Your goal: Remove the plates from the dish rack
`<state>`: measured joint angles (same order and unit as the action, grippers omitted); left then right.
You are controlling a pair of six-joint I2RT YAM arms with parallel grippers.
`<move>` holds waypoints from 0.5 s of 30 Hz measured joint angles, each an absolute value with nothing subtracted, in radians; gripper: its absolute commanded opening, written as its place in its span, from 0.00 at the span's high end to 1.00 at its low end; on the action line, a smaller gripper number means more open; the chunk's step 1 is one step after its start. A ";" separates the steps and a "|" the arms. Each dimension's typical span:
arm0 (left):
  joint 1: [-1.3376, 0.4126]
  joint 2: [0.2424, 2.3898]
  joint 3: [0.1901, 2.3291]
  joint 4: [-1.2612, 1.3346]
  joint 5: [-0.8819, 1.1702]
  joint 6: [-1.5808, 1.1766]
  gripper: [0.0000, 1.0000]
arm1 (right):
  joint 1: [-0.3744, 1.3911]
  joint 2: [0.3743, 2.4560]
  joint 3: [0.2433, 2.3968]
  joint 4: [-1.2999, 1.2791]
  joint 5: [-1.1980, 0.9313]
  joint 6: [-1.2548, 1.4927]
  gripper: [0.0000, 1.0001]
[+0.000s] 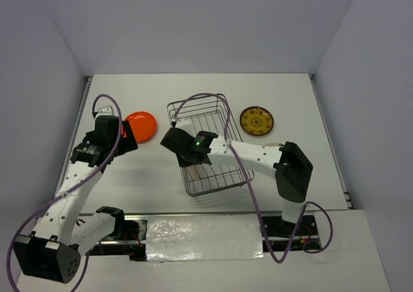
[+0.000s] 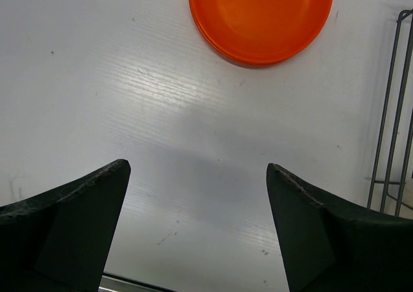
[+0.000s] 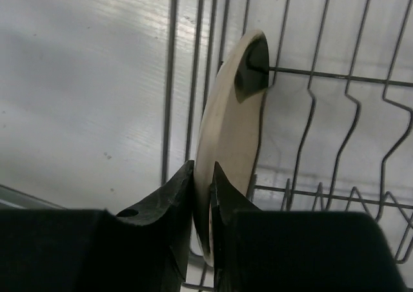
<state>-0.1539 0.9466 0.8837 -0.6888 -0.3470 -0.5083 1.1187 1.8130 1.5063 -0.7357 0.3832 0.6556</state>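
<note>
Inside the dish rack, my right gripper pinches an upright cream plate. My left gripper stands wide, empty.

The right gripper has its two black fingers closed against either face of a cream plate, pinching its near rim. The plate stands on edge in the dish rack (a dark patch shows near its far edge). The white table lies beneath the wires.
</note>
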 measured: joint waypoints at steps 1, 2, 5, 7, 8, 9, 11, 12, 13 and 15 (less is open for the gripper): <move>-0.154 0.947 0.884 -0.689 -0.347 -0.508 0.00 | 1.119 1.815 1.510 -0.736 0.379 0.670 0.84; -0.154 0.947 0.884 -0.689 -0.347 -0.508 0.01 | 1.120 1.815 1.513 -0.735 0.375 0.672 0.85; -0.154 0.948 0.884 -0.688 -0.345 -0.508 0.01 | 1.126 1.798 1.520 -0.734 0.383 0.690 0.92; -0.154 0.948 0.884 -0.689 -0.343 -0.507 0.01 | 1.126 1.761 1.520 -0.728 0.383 0.707 0.97; -0.154 0.948 0.884 -0.688 -0.343 -0.507 0.00 | 1.126 1.735 1.518 -0.724 0.384 0.718 1.00; -0.154 0.948 0.884 -0.688 -0.343 -0.506 0.00 | 1.126 1.705 1.518 -0.719 0.388 0.728 1.00; -0.154 0.948 0.884 -0.689 -0.343 -0.506 0.01 | 1.126 1.638 1.518 -0.701 0.397 0.752 1.00; -0.154 0.948 0.884 -0.688 -0.343 -0.506 0.01 | 1.126 1.602 1.518 -0.688 0.404 0.763 1.00; -0.154 0.948 0.884 -0.689 -0.343 -0.506 0.01 | 1.126 1.567 1.518 -0.675 0.409 0.770 1.00; -0.154 0.948 0.884 -0.689 -0.343 -0.505 0.00 | 1.126 1.495 1.520 -0.662 0.424 0.780 0.99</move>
<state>-0.1543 0.9478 0.8837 -0.6888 -0.3428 -0.5053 1.1263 1.4952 1.5196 -0.6617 0.4236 0.7795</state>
